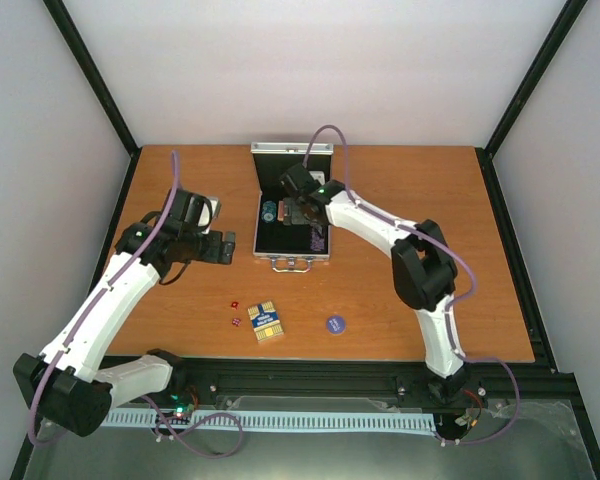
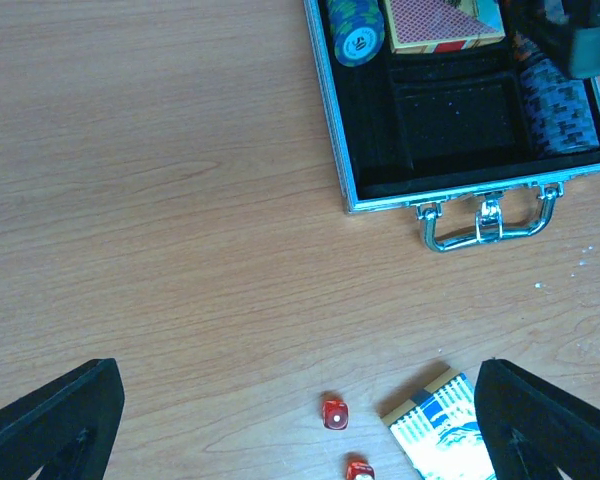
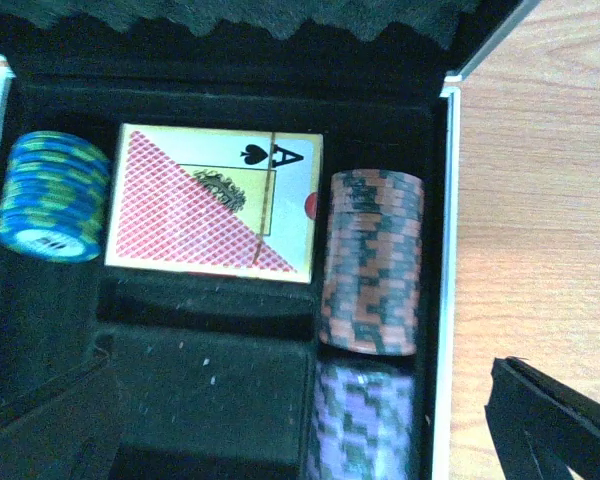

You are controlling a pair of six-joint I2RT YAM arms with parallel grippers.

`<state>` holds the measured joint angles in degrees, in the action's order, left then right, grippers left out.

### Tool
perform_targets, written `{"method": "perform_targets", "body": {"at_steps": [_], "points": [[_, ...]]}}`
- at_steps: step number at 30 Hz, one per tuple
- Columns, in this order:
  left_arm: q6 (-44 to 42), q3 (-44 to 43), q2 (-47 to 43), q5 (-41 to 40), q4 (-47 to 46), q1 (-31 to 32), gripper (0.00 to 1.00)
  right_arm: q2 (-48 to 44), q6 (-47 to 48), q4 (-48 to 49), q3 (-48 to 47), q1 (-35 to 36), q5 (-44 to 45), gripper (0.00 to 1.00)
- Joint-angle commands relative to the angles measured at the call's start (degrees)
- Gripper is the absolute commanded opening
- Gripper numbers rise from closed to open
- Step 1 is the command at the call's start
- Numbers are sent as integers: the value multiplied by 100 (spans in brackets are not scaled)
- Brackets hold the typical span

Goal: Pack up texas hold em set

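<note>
The silver case (image 1: 263, 215) lies open at the table's middle back, handle (image 2: 485, 228) toward me. Inside are a red card deck (image 3: 215, 200), a blue chip stack (image 3: 52, 195), a red-black stack (image 3: 372, 262) and a purple stack (image 3: 365, 420). The front middle compartment (image 2: 458, 120) is bare. My right gripper (image 3: 310, 430) hangs open and empty over the case's inside (image 1: 302, 208). A blue-yellow deck (image 1: 266, 320), two red dice (image 2: 334, 413) and a blue disc (image 1: 334, 323) lie on the table near the front. My left gripper (image 2: 300, 440) is open and empty, left of the case (image 1: 225, 247), above the dice.
The case lid (image 1: 292, 150) stands up at the back. The wooden table (image 1: 430, 200) is bordered by a black frame and white walls. A metal rail (image 1: 280, 420) runs along the near edge by the arm bases.
</note>
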<state>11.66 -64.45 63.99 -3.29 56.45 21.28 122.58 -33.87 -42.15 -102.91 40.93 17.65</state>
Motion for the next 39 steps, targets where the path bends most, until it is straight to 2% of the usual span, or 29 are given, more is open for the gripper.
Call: {"method": "perform_targets", "body": {"at_steps": [1, 12, 19, 24, 30, 35, 39], "points": [[-111, -335, 89, 28, 13, 26, 99, -762, 339, -170, 384, 40, -270, 100], [-80, -715, 412, 74, 118, 26, 99, -2072, 775, -300, 1669, 173, -1245, 100], [100, -1114, 492, -138, 118, 26, 100, -2606, 573, -645, 2041, 888, -1550, 100], [281, -1388, 482, -36, 95, 21, 100, -2453, 364, -776, 1982, 1690, -1599, 100], [381, -1429, 328, -52, 108, 26, 100, -1856, 112, -824, 1811, 2442, -1720, 100], [316, -1463, 111, -319, 238, 26, 100, -1235, -120, -986, 1514, 2816, -1731, 100], [291, -1505, -48, -450, 319, 24, 100, -1038, -353, -813, 1590, 2859, -1827, 100]]}}
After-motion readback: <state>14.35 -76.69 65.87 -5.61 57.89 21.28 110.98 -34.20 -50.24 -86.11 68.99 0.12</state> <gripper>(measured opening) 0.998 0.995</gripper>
